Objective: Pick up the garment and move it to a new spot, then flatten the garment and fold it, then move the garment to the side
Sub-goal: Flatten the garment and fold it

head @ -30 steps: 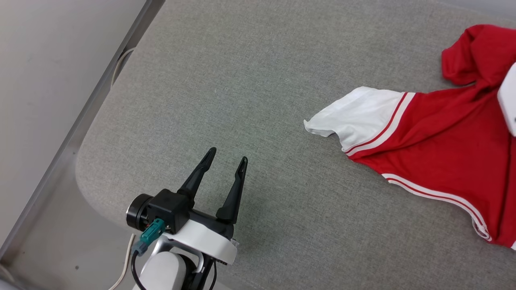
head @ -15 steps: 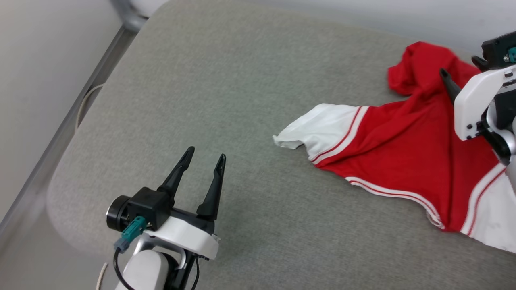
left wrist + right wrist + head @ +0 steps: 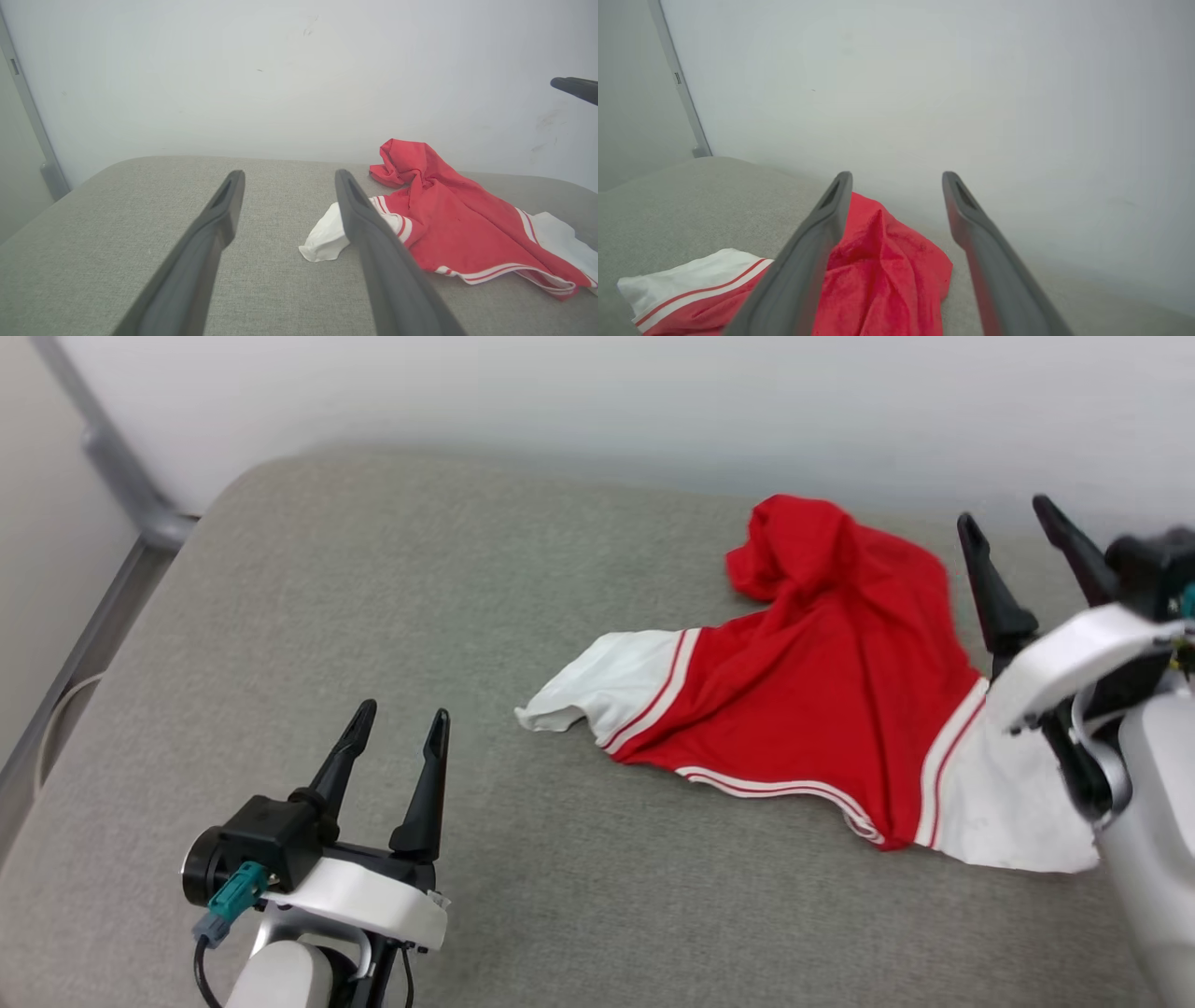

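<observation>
1. Claws first: the left claw (image 3: 403, 711) hangs over bare grey fabric at the near left of the tabletop (image 3: 280, 616), its two dark fingers spread apart with nothing between them, well apart from the red jersey (image 3: 822, 700)
2. At the right side stands the right claw (image 3: 1003, 511), fingers likewise spread and gripping nothing; its tips point toward the pale wall (image 3: 560, 392)
3. Crumpled on the right half of the tabletop, toward the far edge by the wall, the red jersey lies with plain red cloth facing up
4. One white sleeve (image 3: 607, 686), edged with red-white striped trim, stretches flat leftward in the direction of the left claw; the other white sleeve (image 3: 999, 812) lies at the near right, just beside the right arm
5. A striped band (image 3: 775, 789) runs along the jersey's near edge between the two sleeves
6. Its far end is bunched into a raised fold (image 3: 803, 541) near the wall; in the right wrist view this fold shows below the gap of the right claw, and they do not touch
7. A grey metal rail (image 3: 121, 476) stands at the far left corner
</observation>
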Robot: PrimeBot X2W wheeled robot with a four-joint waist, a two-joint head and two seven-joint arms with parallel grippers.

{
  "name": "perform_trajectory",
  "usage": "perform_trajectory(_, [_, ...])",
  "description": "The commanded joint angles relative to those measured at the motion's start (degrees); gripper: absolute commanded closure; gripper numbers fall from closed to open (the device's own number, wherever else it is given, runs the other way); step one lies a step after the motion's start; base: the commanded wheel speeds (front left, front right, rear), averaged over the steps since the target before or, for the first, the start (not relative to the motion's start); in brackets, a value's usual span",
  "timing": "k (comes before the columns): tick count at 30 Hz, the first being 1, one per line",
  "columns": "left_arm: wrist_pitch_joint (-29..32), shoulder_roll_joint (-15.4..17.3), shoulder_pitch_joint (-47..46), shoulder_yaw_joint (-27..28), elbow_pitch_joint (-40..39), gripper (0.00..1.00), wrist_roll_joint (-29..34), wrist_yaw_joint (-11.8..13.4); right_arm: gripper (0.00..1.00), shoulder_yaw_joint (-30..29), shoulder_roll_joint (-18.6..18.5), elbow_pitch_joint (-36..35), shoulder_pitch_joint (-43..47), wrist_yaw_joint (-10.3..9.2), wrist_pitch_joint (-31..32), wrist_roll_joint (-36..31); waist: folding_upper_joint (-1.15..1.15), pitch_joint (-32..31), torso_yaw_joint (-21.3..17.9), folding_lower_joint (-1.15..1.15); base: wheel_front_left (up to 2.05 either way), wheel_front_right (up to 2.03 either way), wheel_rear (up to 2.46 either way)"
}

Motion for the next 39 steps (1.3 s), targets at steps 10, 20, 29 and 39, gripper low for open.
perform_trajectory(10, [-0.1,-0.8,2.4,1.9,-0.9,0.00,0.1,-0.2,0.00,-10.2,6.0,-18.3,20.8,-0.06,-1.1,-2.8,0.00,-2.3,-5.9,0.01,0.00,0.00,0.00])
perform_trajectory(20, [-0.1,-1.0,4.2,3.3,0.3,0.00,-0.4,-0.2,0.00,-16.2,12.9,-26.9,31.7,-0.05,-1.3,-5.4,0.00,-1.9,-8.1,0.01,0.00,0.00,0.00])
perform_trajectory(29, [2.9,2.0,0.1,1.5,0.6,0.00,-5.1,-0.3,0.00,-17.7,15.2,-31.4,32.7,-0.05,-0.1,-6.9,0.00,1.6,-10.8,0.01,0.00,0.00,0.00])
perform_trajectory(39, [27.1,7.9,-13.0,-0.4,8.6,0.00,-6.7,1.4,0.00,-18.0,15.9,-33.3,31.8,-0.05,-0.1,-7.5,0.00,7.9,-13.0,0.01,0.00,0.00,0.00])
